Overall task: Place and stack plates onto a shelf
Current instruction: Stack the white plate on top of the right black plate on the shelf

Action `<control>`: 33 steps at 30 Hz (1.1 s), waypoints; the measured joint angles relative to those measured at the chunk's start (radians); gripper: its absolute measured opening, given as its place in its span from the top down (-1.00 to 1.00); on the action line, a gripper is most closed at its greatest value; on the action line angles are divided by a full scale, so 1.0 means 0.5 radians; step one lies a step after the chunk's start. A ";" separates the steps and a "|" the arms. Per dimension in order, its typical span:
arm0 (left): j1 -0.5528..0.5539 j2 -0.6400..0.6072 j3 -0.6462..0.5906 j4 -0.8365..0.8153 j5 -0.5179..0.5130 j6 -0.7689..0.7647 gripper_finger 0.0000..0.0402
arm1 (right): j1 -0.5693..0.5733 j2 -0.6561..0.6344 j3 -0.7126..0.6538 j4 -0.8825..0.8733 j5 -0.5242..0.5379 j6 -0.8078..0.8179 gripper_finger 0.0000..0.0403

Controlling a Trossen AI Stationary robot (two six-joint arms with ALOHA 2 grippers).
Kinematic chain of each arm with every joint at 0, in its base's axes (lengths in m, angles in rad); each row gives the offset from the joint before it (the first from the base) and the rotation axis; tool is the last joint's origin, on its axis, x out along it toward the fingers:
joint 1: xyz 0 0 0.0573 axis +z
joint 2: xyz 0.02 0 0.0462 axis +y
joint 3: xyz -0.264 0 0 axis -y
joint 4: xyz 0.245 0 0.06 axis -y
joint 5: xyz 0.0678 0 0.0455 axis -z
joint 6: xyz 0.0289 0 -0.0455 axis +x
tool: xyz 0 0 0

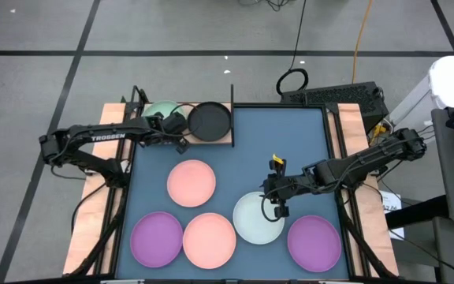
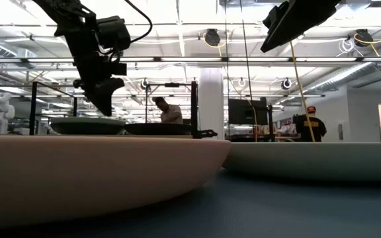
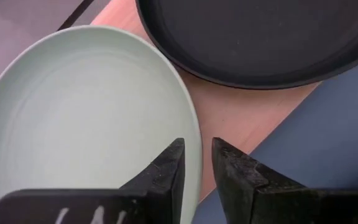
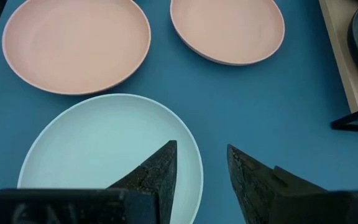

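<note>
On the shelf [image 1: 225, 140], my left gripper [image 3: 196, 163] stands slightly parted astride the pale green plate's [image 3: 86, 124] rim, beside the black plate [image 3: 253, 37]. My right gripper [image 4: 201, 165], part-open and empty, hovers well above the blue-white plate's [image 4: 104, 143] edge on the mat [image 1: 290, 142].

The left gripper [image 1: 181, 126] reaches in from the left side, its 2 fingers [image 3: 166, 171] slightly parted. The right gripper [image 1: 268, 196] points left, jaws parted wider, holding nothing.
</note>
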 joint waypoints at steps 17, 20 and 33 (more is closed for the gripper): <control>-0.514 -0.426 0.000 0.068 -0.037 -0.136 0.56 | 0.002 0.001 0.000 -0.062 -0.006 0.132 0.38; -0.707 -0.443 0.000 0.148 -0.037 -0.137 0.56 | 0.002 0.001 0.000 -0.059 -0.102 0.226 0.38; -1.212 -0.444 0.000 0.549 -0.032 0.085 0.56 | 0.334 0.057 0.000 0.130 -0.297 0.568 0.38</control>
